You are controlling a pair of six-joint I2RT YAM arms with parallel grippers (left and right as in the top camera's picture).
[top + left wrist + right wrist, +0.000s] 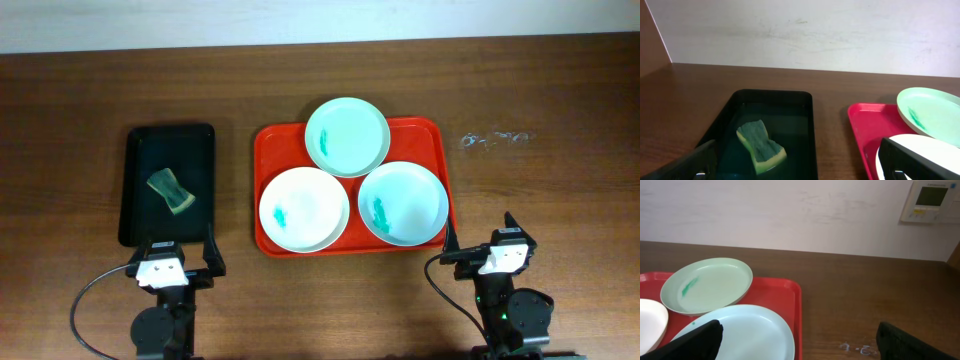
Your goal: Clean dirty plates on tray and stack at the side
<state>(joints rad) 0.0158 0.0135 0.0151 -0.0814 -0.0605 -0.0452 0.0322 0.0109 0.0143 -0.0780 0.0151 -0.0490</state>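
The red tray (440,160) lies mid-table with three plates on it. A pale mint plate (347,136) sits at the back, overlapping the rim, with a faint teal smear. A white plate (304,208) sits front left and another (403,203) front right, each with a teal smear. My left gripper (180,262) is open and empty near the front edge, below the black tray. My right gripper (482,246) is open and empty, just right of the red tray's front right corner. The plates show in the right wrist view (707,286) and the left wrist view (932,115).
A narrower black tray (135,150) lies left of the red tray and holds a green and yellow sponge (172,192), also in the left wrist view (761,145). A few small white marks (495,139) dot the wood to the right of the red tray.
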